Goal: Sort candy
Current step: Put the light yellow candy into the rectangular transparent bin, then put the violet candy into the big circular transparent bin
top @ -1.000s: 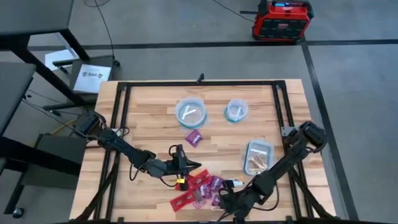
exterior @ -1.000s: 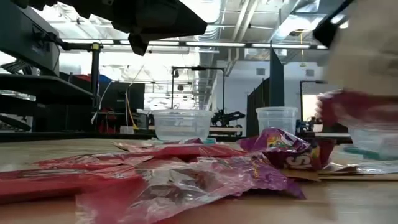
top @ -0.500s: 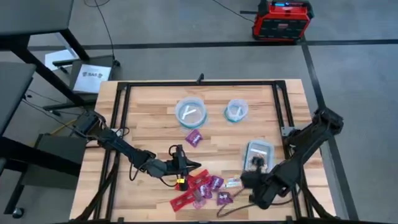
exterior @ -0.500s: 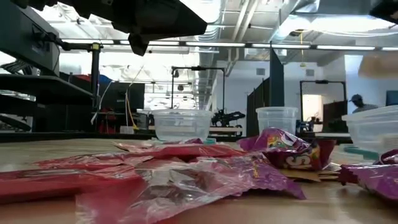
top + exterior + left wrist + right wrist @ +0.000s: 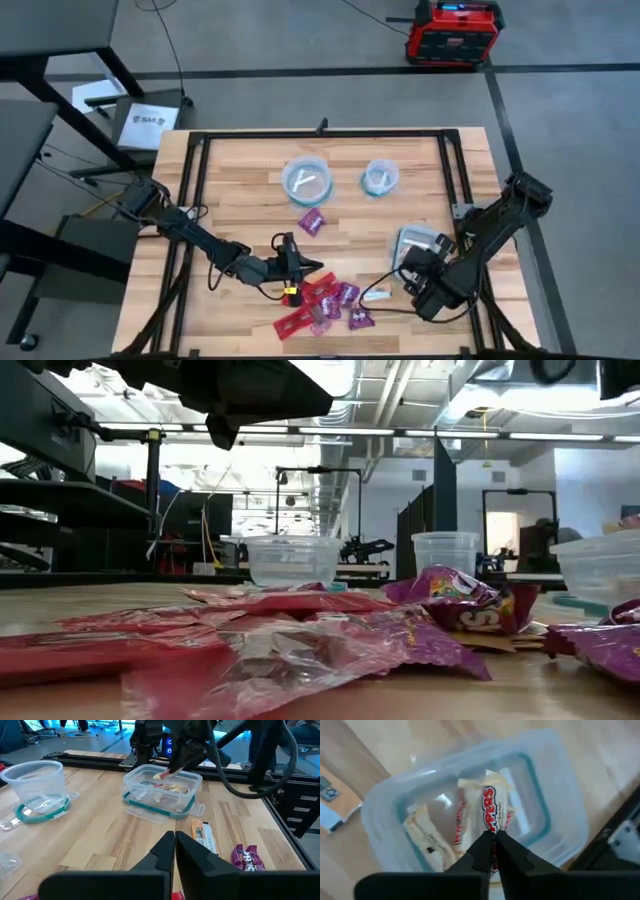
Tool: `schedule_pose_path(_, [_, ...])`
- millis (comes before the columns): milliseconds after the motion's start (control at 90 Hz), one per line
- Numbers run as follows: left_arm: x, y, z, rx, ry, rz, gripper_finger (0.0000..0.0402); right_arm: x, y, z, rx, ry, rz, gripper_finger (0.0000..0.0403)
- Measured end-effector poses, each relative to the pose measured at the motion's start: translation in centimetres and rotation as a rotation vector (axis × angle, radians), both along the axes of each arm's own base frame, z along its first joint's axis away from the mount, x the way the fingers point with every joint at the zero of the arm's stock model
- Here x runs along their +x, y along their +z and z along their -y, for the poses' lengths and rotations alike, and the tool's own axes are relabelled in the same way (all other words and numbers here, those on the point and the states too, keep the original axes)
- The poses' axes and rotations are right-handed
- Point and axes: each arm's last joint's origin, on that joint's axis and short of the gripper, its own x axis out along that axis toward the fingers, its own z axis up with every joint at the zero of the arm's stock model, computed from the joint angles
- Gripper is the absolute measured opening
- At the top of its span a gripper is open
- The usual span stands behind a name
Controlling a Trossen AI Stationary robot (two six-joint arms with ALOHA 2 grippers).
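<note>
right hand (image 5: 494,836) | pinched on candy (image 5: 490,810) | above tub (image 5: 385,805) | left hand (image 5: 174,840) closed, empty

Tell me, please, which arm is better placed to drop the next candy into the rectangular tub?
The right arm. Its gripper hangs directly over the rectangular tub, shut on a whitish candy. The left gripper waits shut beside the candy pile.

Tub (image 5: 415,243) half hidden (right arm above).
</note>
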Motion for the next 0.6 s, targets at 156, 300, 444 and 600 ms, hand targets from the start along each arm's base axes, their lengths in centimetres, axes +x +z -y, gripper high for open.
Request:
schedule_pose_path(156, [0.0, 0.0, 0.0, 0.000, 0.000, 0.000, 0.0000, 0.0, 0.1, -0.2, 0.024, 0.005, 0.015, 0.0100])
schedule_pose_path(300, [0.0, 0.0, 0.0, 0.000, 0.000, 0.000, 0.0000, -0.6, 0.7, -0.5, 0.048, 0.031, 0.041, 0.0163])
schedule_pose_path(444, [0.0, 0.0, 0.0, -0.001, 0.000, 0.000, 0.0000, -1.3, 1.3, -1.6, 0.048, 0.050, 0.207, 0.0204])
schedule_pose_path(600, [0.0, 0.0, 0.0, 0.000, 0.000, 0.000, 0.0000, -1.5, 1.4, -3.0, 0.011, 0.098, 0.416, 0.0219])
